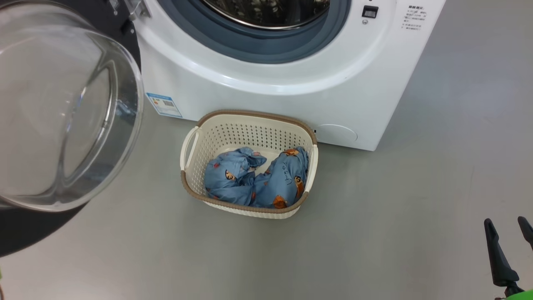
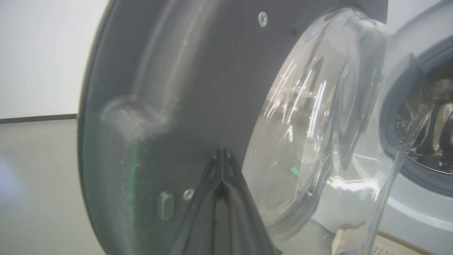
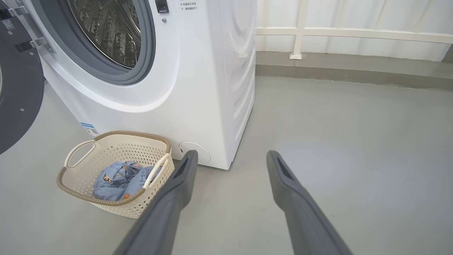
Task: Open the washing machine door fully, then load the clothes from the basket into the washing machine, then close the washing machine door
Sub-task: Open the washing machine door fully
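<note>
**Left end effector [image 2: 222,153] nudging the washing machine door [image 2: 159,88] wide, laundry waiting**

The left end effector is holding its two dark fingers pinched fully together with nothing between them. The joined tip is lying at the door's dark inner face, just beside the glass bowl [image 2: 318,124]. Closed like this, it is probably serving as a blunt pusher to swing the door further out (whether it is truly touching the panel is hard to judge). The right end effector [image 3: 231,156] is hanging with its fingers spread wide and empty over the grey floor [image 3: 336,141], near the basket but apart from it, seemingly waiting its turn.

Further out, the door is standing well open at the robot's left, leaving the steel drum [image 3: 106,32] and the grey-blue gasket [image 1: 258,46] exposed. The basket [image 1: 250,114] is sitting on the floor just in front of the washing machine [image 1: 270,96], below the opening, presumably so that the lift is short. The clothes [image 1: 254,179] are lying bunched inside it, not yet loaded.

In the head view the left edge is cutting off the door's rim and the top edge is cutting off most of the drum. The glass is distorting whatever lies behind it, and how the garments are overlapping cannot be made out.
</note>
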Tool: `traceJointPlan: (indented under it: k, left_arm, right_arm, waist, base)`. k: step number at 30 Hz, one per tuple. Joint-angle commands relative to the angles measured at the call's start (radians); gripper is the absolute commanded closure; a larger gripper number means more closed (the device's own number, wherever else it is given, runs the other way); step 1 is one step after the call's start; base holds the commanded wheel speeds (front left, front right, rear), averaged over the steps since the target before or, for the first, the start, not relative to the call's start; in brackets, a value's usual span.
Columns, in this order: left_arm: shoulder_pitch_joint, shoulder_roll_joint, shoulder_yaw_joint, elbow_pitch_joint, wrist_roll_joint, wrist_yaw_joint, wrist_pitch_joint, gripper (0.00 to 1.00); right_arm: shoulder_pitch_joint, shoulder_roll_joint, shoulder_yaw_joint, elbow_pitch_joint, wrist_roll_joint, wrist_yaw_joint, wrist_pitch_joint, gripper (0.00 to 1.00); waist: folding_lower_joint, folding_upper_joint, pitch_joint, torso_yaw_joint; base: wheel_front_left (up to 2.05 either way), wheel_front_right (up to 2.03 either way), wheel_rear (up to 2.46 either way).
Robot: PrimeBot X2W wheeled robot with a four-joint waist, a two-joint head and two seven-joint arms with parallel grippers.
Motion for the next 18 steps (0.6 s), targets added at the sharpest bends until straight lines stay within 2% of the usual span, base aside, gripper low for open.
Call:
traceJointPlan:
  k: [1, 6, 18]
  left_arm:
    - [-0.035, 0.067, 0.048, -0.011, 0.011, 0.002, -0.006, 1.0]
    - [-0.114, 0.11, 0.091, 0.073, 0.033, -0.019, -0.006, 1.0]
    - [-0.241, 0.174, 0.154, 0.229, 0.083, -0.012, -0.006, 1.0]
  right_arm:
    - [-0.021, -0.032, 0.014, -0.025, 0.014, 0.002, -0.012, 0.0]
    - [-0.034, -0.05, 0.005, -0.034, 0.02, 0.002, -0.012, 0.0]
    - [-0.069, -0.078, 0.013, -0.049, 0.025, 0.002, -0.012, 0.0]
  waist:
    - [0.0, 0.0, 0.012, -0.002]
    - [0.0, 0.0, 0.056, 0.004]
    - [0.0, 0.0, 0.126, 0.006]
  base:
    - [0.0, 0.0, 0.0]
    - [0.0, 0.0, 0.0]
    - [0.0, 0.0, 0.0]
